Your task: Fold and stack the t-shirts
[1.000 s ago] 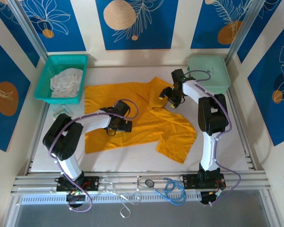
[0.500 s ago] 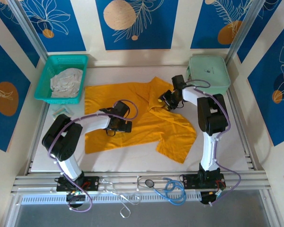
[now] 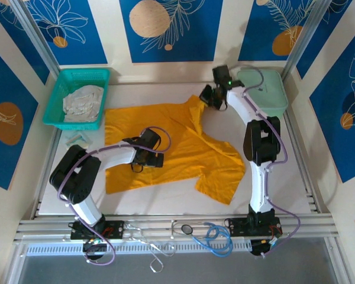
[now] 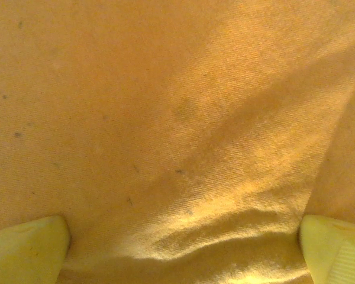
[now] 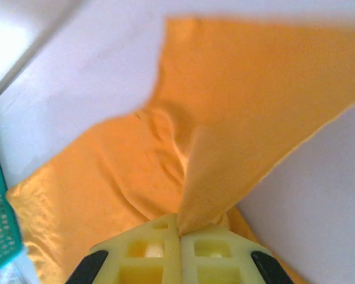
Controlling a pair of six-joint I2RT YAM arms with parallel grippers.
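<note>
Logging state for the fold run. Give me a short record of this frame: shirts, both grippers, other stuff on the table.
orange t-shirt: spread unfolded on the table, rumpled on the right
pale garment: crumpled in the teal basket, far left
right gripper: shut, pinching a fold of the orange t-shirt at its far edge
left gripper: open, low over the shirt's middle, contact unclear
mint case: far right corner
stack: not started

Left hand [image 4: 180,251] splayed wide (low), right hand [image 5: 178,228] pinched closed.
</note>
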